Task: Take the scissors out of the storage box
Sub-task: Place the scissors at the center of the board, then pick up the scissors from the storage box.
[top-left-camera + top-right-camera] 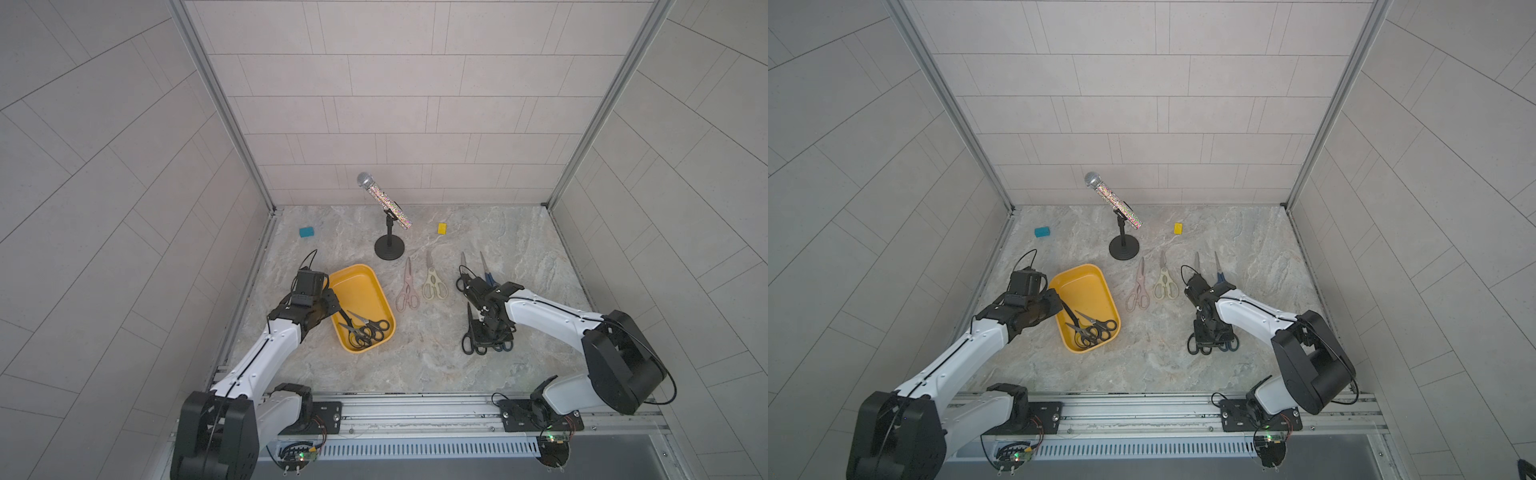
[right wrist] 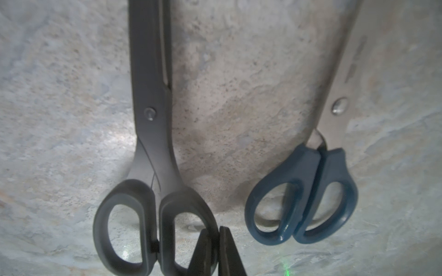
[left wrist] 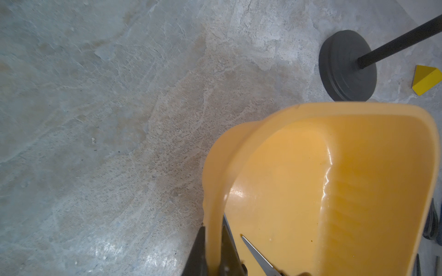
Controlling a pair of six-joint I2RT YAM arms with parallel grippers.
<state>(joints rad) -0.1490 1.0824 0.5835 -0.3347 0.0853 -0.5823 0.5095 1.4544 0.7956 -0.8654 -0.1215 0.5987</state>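
The storage box [image 1: 358, 286], a shallow yellow tub, sits left of centre on the table. A small heap of black-handled scissors [image 1: 368, 329] is bunched at its near end. The left gripper [image 3: 213, 239] is clamped on the tub's side wall, one finger outside and one inside. To the right, six more pairs lie out on the surface. A pale pink pair [image 1: 406, 289] and a cream pair [image 1: 434, 284] lie side by side, with a far black pair [image 1: 463, 262] and a far blue pair [image 1: 484, 264] beyond the right arm. A dark-bladed pair [image 2: 153, 119] and a blue-handled pair [image 2: 311, 191] lie beneath the right gripper [image 2: 214, 239]. Its fingers stand almost together at one ring of the dark pair's handle; whether they pinch it cannot be told. The tabletop [image 1: 415, 365] is marbled grey-beige stone. Further back stand a glittered microphone [image 1: 384, 201] on a round-based stand [image 1: 389, 250], a teal block [image 1: 306, 232] and a small yellow block [image 1: 442, 228]. Pale tiled walls [image 1: 395, 104] with aluminium corner posts [image 1: 223, 104] enclose three sides. A metal rail [image 1: 415, 409] carries both arm bases.
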